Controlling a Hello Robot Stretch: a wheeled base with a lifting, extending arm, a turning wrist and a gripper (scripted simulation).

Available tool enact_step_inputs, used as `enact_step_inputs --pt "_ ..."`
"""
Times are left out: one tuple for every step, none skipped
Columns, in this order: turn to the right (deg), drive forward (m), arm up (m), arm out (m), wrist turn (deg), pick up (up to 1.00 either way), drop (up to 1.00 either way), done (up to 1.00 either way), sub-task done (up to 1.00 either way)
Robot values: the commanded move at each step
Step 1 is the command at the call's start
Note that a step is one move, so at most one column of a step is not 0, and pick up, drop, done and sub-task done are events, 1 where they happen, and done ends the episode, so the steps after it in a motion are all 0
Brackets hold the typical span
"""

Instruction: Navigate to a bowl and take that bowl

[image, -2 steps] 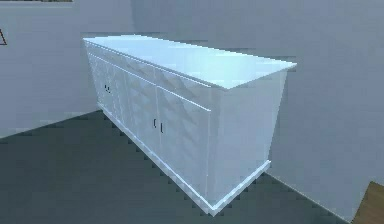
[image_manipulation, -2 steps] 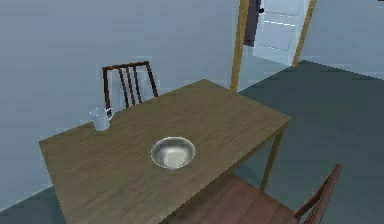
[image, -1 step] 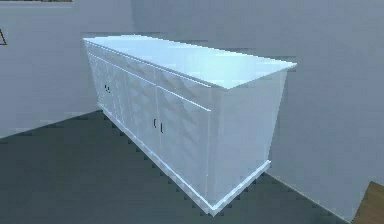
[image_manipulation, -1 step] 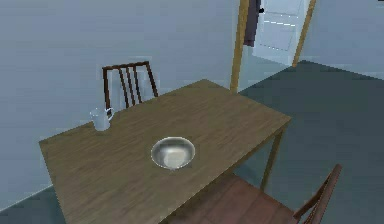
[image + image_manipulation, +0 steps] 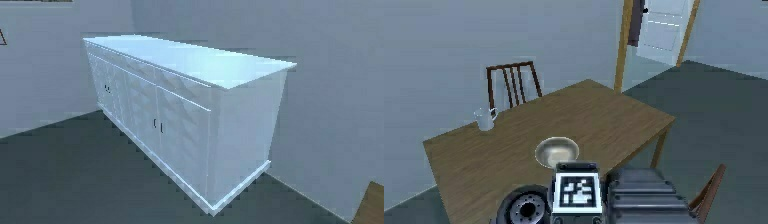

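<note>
Largest of all, ahead in the forward view: a long white sideboard (image 5: 180,100) with panelled doors and dark handles, set on a dark floor against a grey wall; cannot place it relative to the table. Next, in the arm side view: a brown wooden table (image 5: 619,120), taken here as the landmark for everything else. Beyond the table's far right corner: a white panelled door (image 5: 662,25) in a wooden frame (image 5: 622,50). Behind the table's far edge, toward its left end: a dark wooden chair (image 5: 514,82) with a slatted back, upright. Off the table's near right corner: the back of a second, reddish-brown chair (image 5: 709,195). Over the table's near edge: the dark arm (image 5: 646,195), with a white square marker (image 5: 577,192) at its end. Left of that marker, also at the table's near edge: the gripper (image 5: 524,207), a dark rounded body, fingers too hard to make out; no telling their state, nor whether holding anything. On the tabletop, just beyond the marker: the bowl (image 5: 556,151), pale and metallic, upright. Smallest, near the table's far left corner, in front of the first chair: a white mug (image 5: 484,119), well apart from the bowl.
</note>
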Motion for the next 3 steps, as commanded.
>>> enact_step_inputs --pt "0.0 0.00 0.00 0.26 0.0 0.00 0.00 0.00 0.00" --pt "0.0 0.00 0.00 0.00 45.0 0.00 0.00 0.00 0.00" --pt "0.0 0.00 0.00 0.00 45.0 0.00 0.00 0.00 0.00"
